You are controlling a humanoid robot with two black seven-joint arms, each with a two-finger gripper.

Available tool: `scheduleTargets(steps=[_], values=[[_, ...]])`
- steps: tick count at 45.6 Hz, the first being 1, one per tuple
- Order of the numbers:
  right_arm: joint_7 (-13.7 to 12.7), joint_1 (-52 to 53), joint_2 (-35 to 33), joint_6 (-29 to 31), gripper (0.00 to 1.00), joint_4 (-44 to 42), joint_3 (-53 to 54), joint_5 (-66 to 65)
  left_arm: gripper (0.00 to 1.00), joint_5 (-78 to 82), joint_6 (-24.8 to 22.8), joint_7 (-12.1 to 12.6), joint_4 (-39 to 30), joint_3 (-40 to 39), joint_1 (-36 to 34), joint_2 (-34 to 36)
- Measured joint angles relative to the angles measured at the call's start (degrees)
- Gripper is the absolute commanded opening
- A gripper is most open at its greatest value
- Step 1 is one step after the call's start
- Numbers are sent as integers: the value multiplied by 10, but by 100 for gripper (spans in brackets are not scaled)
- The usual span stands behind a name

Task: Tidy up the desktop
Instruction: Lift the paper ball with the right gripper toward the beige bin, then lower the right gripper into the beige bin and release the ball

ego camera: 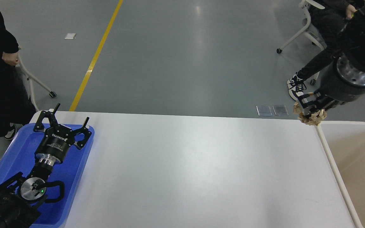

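Left gripper (70,114) splayed over blue tray (78,171), desktop (195,171) alongside

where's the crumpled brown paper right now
In the head view, far right: the crumpled brown paper is clamped in the right gripper, above the beige bin's far left corner.

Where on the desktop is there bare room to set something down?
The desktop is bare from the blue tray across to the beige bin. Crowded spots: the left gripper over the tray, and the right gripper holding crumpled paper by the bin's corner.
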Motion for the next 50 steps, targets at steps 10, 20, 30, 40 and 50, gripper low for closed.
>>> scheduleTargets(steps=[10, 20, 30, 40, 50], values=[[-2, -4, -28, 0, 0, -13, -101, -5, 99, 0, 0, 0, 0, 0, 1, 0], [-3, -32, -85, 0, 0, -37, -149, -23, 99, 0, 0, 0, 0, 0, 1, 1], [-3, -105, -139, -36, 0, -87, -155, -31, 99, 0, 0, 0, 0, 0, 1, 1], [-3, -240, -169, -173, 0, -129, -89, -34, 99, 0, 0, 0, 1, 0, 1, 1], [-2, -403, -166, -305, 0, -195, 15, -36, 99, 0, 0, 0, 1, 0, 1, 1]])
